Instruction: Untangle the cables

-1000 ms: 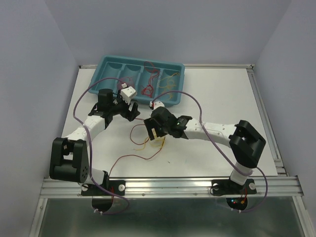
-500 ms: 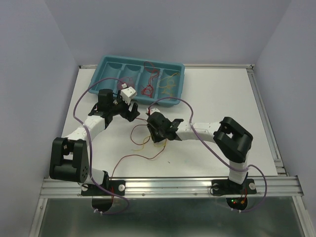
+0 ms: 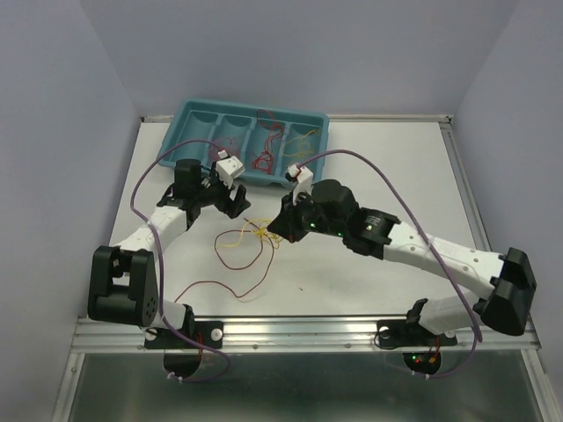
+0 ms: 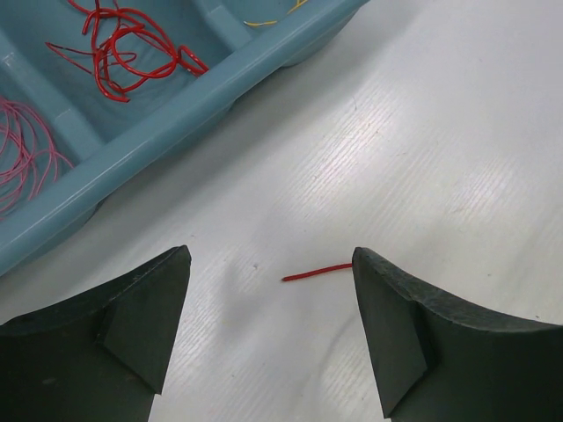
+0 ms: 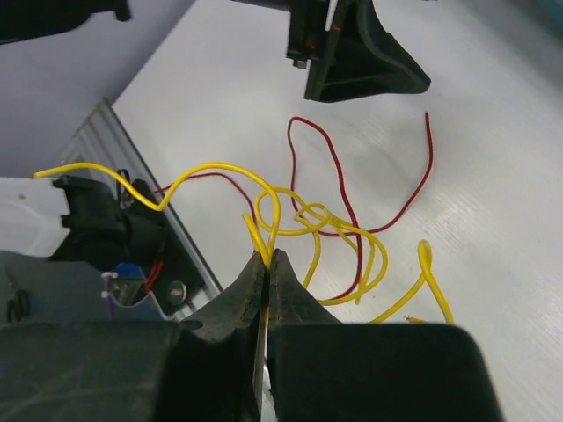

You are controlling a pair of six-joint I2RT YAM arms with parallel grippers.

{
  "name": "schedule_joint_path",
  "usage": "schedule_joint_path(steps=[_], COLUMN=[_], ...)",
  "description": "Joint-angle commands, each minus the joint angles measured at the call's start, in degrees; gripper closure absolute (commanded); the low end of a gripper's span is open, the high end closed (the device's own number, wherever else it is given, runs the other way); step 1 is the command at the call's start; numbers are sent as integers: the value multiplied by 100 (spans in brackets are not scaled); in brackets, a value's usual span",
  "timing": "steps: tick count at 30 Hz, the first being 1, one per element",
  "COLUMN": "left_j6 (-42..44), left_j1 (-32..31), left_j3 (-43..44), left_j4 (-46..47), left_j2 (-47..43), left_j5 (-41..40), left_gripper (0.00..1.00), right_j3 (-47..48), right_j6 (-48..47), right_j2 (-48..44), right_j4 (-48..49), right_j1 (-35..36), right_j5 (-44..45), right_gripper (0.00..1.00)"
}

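A tangle of thin yellow cable (image 3: 237,239) and dark red cable (image 3: 230,286) lies mid-table. My right gripper (image 3: 274,230) is shut on a yellow strand at the tangle's right edge. In the right wrist view the jaws (image 5: 268,256) pinch the yellow cable (image 5: 310,218), which loops ahead over a dark red cable (image 5: 338,172). My left gripper (image 3: 230,200) hangs open just behind the tangle. Its wrist view shows the open gripper (image 4: 271,260) above bare table, with one red cable end (image 4: 317,272) lying between the fingers, untouched.
A teal divided tray (image 3: 186,130) stands at the back, holding red cables (image 3: 262,160) and yellow cables (image 3: 299,148). In the left wrist view the tray's wall (image 4: 176,110) runs close ahead, with red cables (image 4: 132,44) and pink ones (image 4: 22,149) inside. Thick purple arm cables arch over both arms.
The right gripper went from open to shut on the yellow cable while its arm rose. The tangle shifted left and back. The left arm stayed still.
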Motion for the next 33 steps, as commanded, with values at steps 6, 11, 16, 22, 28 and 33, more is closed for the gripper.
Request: schedule_joint_path(steps=[6, 11, 16, 22, 28, 33], left_j6=[201, 158, 1892, 5533, 6529, 6434], left_j1=[71, 483, 1143, 1126, 968, 758], left_j3=[223, 329, 706, 970, 935, 1058], left_j4=[-124, -327, -1852, -4772, -5381, -5267], left_j2=[-400, -453, -330, -216, 83, 442], left_j5=[577, 1392, 3105, 3785, 3794, 3724], left_gripper=[14, 11, 7, 3, 3, 9], right_j3=[-443, -619, -813, -848, -883, -883], right_j6=[-184, -166, -210, -219, -210, -184], right_j2=[-1385, -1746, -1896, -1958, -1993, -2037], right_j4=[708, 823, 814, 814, 1007, 1034], right_j1=[16, 25, 25, 25, 25, 24], right_j5=[-383, -111, 83, 57, -84, -154], right_gripper=[99, 99, 100, 100, 100, 99])
